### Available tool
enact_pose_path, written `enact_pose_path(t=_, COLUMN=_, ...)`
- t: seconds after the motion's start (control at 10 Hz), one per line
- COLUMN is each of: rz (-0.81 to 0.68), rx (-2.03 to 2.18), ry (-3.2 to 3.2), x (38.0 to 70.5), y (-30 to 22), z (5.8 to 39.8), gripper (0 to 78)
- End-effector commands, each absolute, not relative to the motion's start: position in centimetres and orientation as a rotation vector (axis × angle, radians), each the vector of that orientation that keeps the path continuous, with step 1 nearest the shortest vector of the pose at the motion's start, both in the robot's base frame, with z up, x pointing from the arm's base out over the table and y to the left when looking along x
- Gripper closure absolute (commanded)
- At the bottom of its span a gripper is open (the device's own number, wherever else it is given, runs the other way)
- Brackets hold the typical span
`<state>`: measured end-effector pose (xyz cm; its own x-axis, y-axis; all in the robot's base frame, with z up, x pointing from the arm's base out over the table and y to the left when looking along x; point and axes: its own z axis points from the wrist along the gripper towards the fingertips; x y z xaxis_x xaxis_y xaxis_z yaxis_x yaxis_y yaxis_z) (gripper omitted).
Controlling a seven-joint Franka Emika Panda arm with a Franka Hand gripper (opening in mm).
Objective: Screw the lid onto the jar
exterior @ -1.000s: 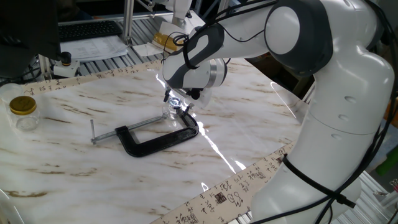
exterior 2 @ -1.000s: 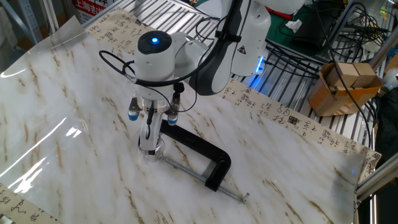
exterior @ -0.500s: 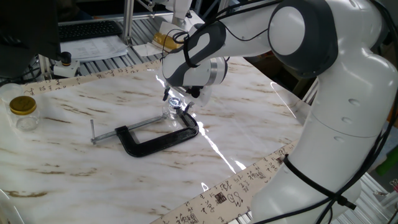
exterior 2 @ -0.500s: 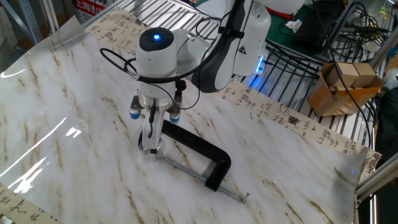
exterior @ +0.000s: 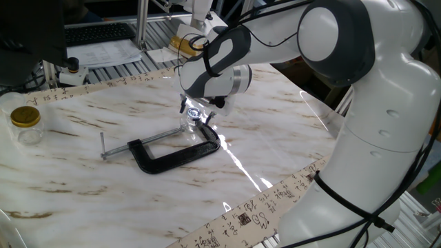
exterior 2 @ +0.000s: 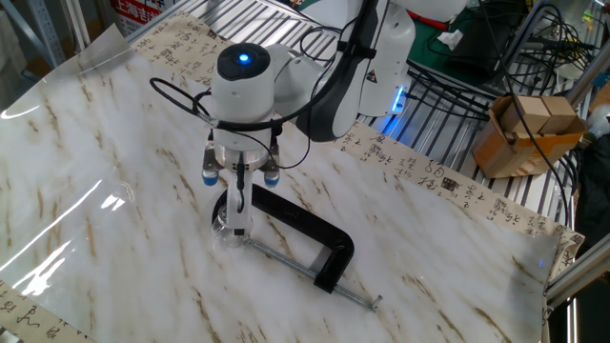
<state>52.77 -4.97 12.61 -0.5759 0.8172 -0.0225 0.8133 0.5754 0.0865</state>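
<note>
The tiny clear glass jar (exterior: 187,125) stands upright on the marble table, right beside the screw end of the black C-clamp (exterior: 172,153). The small silvery lid (exterior: 194,112) sits on top of the jar, glinting between my fingertips. My gripper (exterior: 193,116) points straight down and is open around the lid. In the other fixed view the gripper (exterior 2: 235,215) stands as a narrow column over the jar (exterior 2: 227,232), and the lid is hidden between the fingers.
The C-clamp (exterior 2: 307,234) lies flat, touching or nearly touching the jar. A larger clear jar with a gold lid (exterior: 25,124) stands at the far left table edge. Patterned paper strips (exterior: 255,213) border the table. A cardboard box (exterior 2: 527,129) sits off the table.
The hand has turned a little about its vertical axis over the jar, fingers still open around the lid. The jar and clamp have not moved.
</note>
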Motion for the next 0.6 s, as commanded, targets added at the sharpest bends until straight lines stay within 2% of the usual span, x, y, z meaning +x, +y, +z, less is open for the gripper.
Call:
enact_pose_path(t=0.1, rz=-0.001, rx=0.55, ry=3.012, x=52.82, y=-4.99, z=12.98, gripper=0.1)
enact_pose_path(t=0.3, rz=-0.056, rx=0.311, ry=3.033, x=52.83, y=-4.99, z=13.03, gripper=0.1)
enact_pose_path(t=0.6, rz=-0.123, rx=0.193, ry=3.026, x=52.99, y=-4.98, z=13.14, gripper=0.1)
